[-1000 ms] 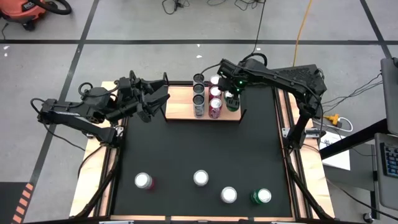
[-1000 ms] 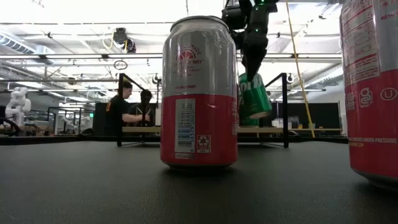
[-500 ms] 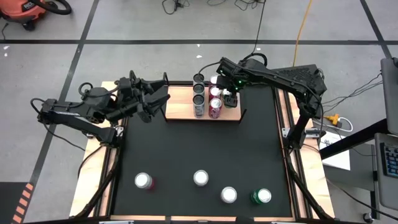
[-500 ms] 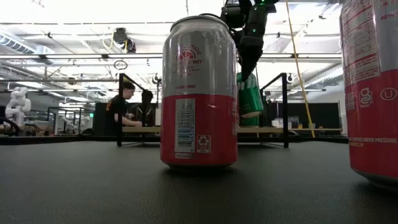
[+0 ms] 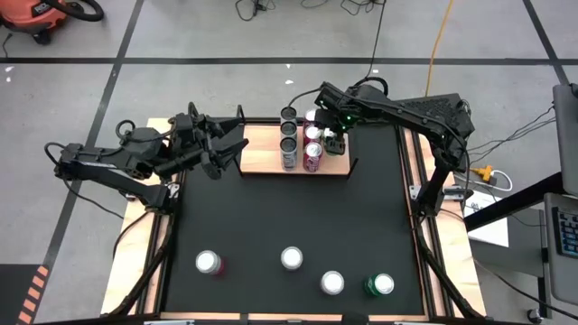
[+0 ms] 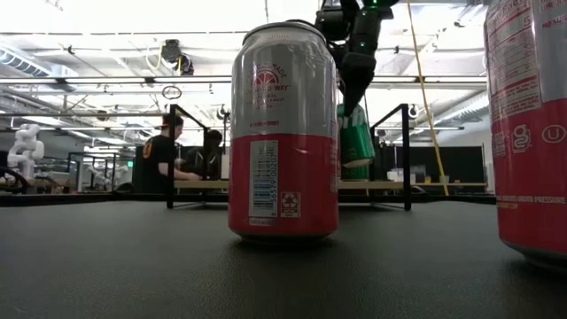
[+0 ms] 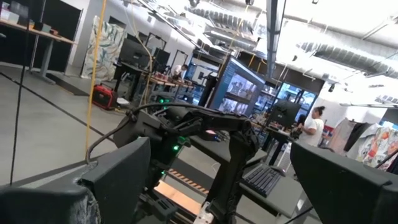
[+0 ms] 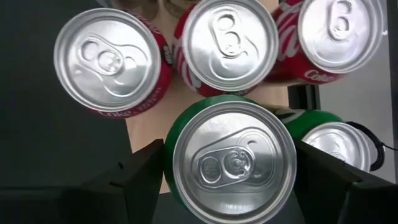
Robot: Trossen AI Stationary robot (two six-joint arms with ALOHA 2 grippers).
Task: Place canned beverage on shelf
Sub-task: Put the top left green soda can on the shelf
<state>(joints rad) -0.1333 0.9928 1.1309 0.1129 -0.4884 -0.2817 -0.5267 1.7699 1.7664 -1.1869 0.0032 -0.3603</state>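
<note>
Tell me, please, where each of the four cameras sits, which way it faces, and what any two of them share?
High: overhead, facing down; both arms, wooden shelf.
Low: table height, looking level past a red-and-silver can; right arm from above.
Left wrist: faces the room; own dark fingers.
Right wrist: looks down at can tops.
Shared: the green aluminium can in the right claw also shows low.

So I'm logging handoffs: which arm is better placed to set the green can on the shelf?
The right: its hand already grips the green metal can above the light-brown wooden shelf. The left hand waits open beside it.
</note>
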